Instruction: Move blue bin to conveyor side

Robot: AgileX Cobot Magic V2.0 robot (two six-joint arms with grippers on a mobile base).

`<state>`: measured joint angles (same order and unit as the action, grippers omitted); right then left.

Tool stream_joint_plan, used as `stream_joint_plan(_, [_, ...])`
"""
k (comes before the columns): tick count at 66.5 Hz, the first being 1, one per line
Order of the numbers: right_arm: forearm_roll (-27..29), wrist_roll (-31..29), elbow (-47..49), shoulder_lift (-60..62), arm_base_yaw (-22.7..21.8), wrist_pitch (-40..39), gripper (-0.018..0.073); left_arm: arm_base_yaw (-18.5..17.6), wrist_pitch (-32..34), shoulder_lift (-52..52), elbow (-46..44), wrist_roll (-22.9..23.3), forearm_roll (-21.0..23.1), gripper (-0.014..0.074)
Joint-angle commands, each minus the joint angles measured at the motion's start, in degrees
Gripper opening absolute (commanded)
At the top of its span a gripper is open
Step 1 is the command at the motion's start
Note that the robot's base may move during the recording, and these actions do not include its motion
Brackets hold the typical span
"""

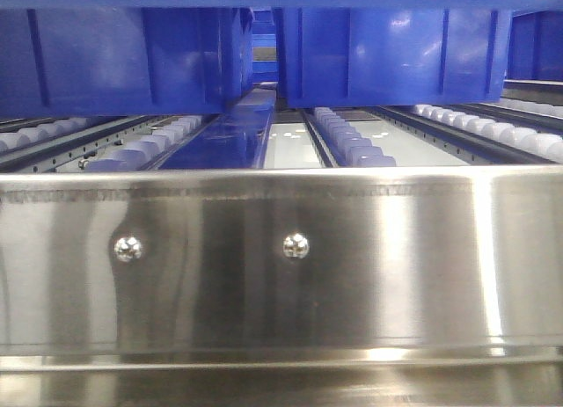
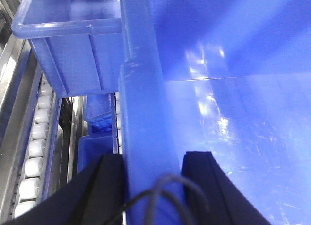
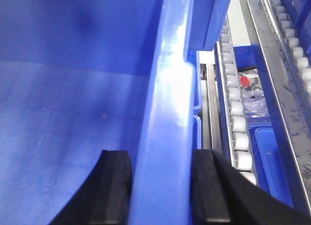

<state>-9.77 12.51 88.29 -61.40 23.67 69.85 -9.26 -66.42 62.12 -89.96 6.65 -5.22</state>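
The blue bin shows as a band across the top of the front view, over the roller tracks. Its conveyor side, the black belt, is out of view. In the left wrist view my left gripper is shut on the bin's thick left rim, one black finger outside the wall and one inside. The glossy bin floor spreads to the right. My right gripper is shut on the opposite rim, with the bin's inside to its left. Neither gripper shows in the front view.
Two other blue bins sit behind the held one. White roller tracks run under and beside the bins. A shiny steel rail with two screws crosses the front. A lower bin holds a bagged red-capped item.
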Motion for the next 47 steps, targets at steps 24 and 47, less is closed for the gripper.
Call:
stream_joint_plan(24, [-3.4,-1.5,0.8,1.4,-0.1,-5.8,-0.0069,-0.4,5.9,-1.1,-1.0,-1.1,-1.3,-0.0013])
stream_joint_plan(47, [-3.4,-1.5,0.8,1.4,-0.1,-5.8,-0.0069,-0.4,5.9,-1.1,-1.0,-1.1,-1.3,-0.0013])
